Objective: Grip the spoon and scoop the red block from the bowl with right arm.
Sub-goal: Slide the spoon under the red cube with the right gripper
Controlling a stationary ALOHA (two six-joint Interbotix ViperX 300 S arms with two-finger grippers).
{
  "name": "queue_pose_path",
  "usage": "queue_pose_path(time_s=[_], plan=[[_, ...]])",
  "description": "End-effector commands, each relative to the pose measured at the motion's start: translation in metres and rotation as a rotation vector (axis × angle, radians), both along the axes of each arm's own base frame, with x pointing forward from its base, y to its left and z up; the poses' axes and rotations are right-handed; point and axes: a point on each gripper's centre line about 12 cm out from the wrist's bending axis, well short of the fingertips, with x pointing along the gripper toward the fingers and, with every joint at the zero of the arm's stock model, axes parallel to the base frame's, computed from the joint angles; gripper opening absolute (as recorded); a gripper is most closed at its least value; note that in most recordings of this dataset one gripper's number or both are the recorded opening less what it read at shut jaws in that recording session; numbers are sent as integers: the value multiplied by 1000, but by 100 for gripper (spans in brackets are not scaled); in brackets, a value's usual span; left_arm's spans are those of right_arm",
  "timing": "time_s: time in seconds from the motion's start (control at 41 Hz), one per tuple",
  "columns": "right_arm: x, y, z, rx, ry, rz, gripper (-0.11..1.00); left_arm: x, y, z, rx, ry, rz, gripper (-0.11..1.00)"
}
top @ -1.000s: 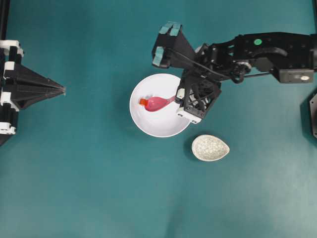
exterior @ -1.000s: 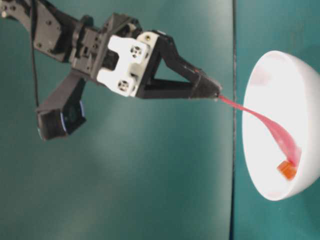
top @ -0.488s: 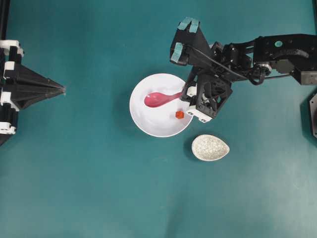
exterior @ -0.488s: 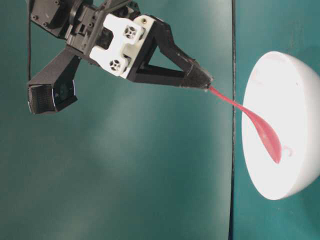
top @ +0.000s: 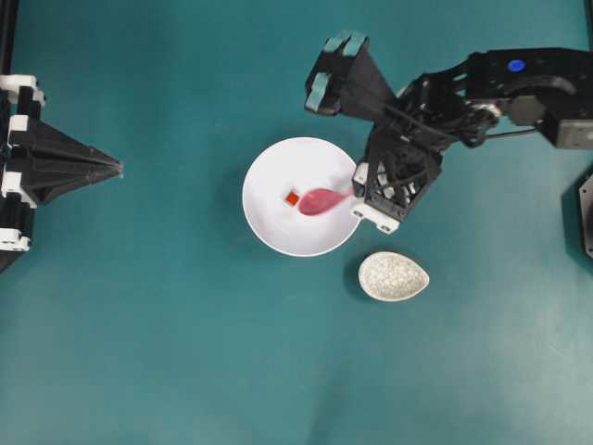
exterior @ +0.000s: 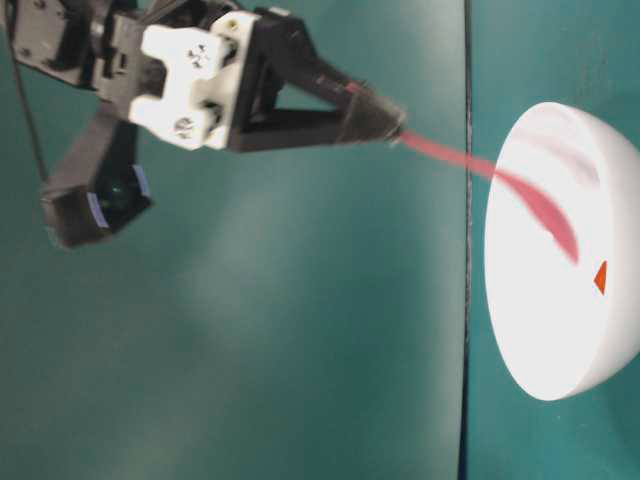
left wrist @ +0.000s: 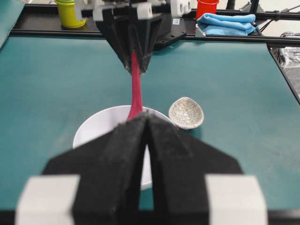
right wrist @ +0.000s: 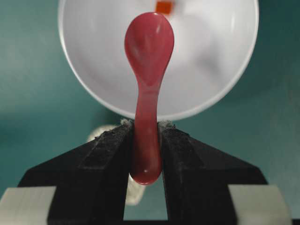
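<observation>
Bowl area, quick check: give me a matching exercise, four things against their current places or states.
Things:
1. spoon
2. red block
3. crackle dish
4. left gripper

States:
A. on the table beside the bowl
B. shut, holding nothing, away from the bowl
C. handle clamped in the right gripper
D. loose in the bowl, just off the scoop's tip

Pairs: 1-C, 2-D, 3-A, 4-B

A glossy pink-red plastic spoon (right wrist: 149,51) shows against a plain white round bowl (top: 269,222). A tiny red-orange cube (top: 292,198) lies on the white. The small egg-shaped dish (top: 394,275) is grey-white with a dark crackle pattern. The tabletop (top: 167,334) is teal. The black right arm (top: 435,102) carries white brackets and teal tape patches. Behind, a yellow-green cup (left wrist: 68,13), a red cup (left wrist: 206,7) and what looks like blue cloth (left wrist: 225,23).
</observation>
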Motion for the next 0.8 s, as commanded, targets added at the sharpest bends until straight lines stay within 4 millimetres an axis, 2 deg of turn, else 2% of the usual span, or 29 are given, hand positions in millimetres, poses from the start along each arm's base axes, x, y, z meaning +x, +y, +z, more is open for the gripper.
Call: queue_pose_path(time_s=[0.0, 0.415, 0.78], plan=[[3, 0, 12, -3, -22, 6, 26, 2, 0, 10, 3, -25, -2, 1], [15, -6, -9, -52, -27, 14, 26, 2, 0, 11, 3, -28, -2, 1], [27, -9, -12, -67, -91, 1, 26, 2, 0, 11, 3, -28, -1, 1]])
